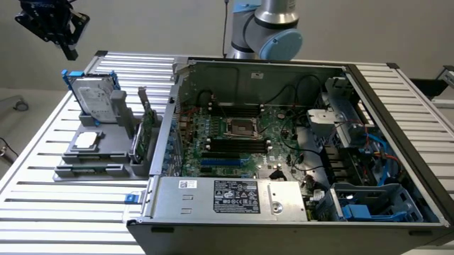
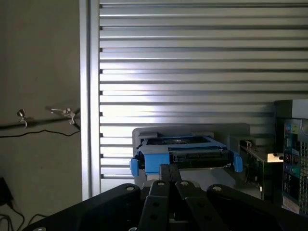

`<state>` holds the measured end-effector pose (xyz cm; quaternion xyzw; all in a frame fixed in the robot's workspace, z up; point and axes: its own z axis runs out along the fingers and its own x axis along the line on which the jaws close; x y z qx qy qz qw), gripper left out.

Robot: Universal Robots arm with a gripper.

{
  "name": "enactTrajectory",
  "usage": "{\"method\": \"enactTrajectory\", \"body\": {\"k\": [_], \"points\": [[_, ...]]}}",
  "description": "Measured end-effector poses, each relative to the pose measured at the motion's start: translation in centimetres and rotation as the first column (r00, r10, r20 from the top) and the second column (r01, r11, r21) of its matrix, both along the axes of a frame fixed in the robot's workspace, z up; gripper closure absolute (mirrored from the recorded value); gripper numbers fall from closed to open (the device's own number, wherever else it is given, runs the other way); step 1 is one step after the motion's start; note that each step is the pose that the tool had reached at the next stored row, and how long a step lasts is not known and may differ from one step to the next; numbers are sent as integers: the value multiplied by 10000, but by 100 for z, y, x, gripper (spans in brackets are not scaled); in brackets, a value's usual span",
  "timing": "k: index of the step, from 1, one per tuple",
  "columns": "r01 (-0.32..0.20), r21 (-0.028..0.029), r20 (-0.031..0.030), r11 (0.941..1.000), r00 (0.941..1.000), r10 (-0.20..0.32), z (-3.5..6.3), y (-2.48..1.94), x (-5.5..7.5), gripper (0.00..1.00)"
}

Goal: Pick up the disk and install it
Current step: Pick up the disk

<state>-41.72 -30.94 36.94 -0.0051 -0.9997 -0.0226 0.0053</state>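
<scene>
Above the table's corner, gripper (image 1: 70, 52) hangs empty, fingers pressed together. Disk (image 1: 95, 98) stands on edge in holder (image 1: 91, 155), long axis upright, directly below the fingertips, not touching.

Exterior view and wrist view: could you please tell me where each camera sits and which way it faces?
Exterior view: off the arm, raised, looking down on the open computer case; the arm and claw show.
Wrist view: on the wrist, looking past the shut claw at the disk.
Shared: claw, disk, slatted table.
</scene>
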Motion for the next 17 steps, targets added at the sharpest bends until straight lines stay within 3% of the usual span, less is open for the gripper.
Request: {"method": "enactTrajectory", "body": {"k": [12,17], "points": [[-18,0,0,10000,10000,18,-8,0,0,89],[-779,7,11,9970,9970,779,-78,0,-3,89]]}}
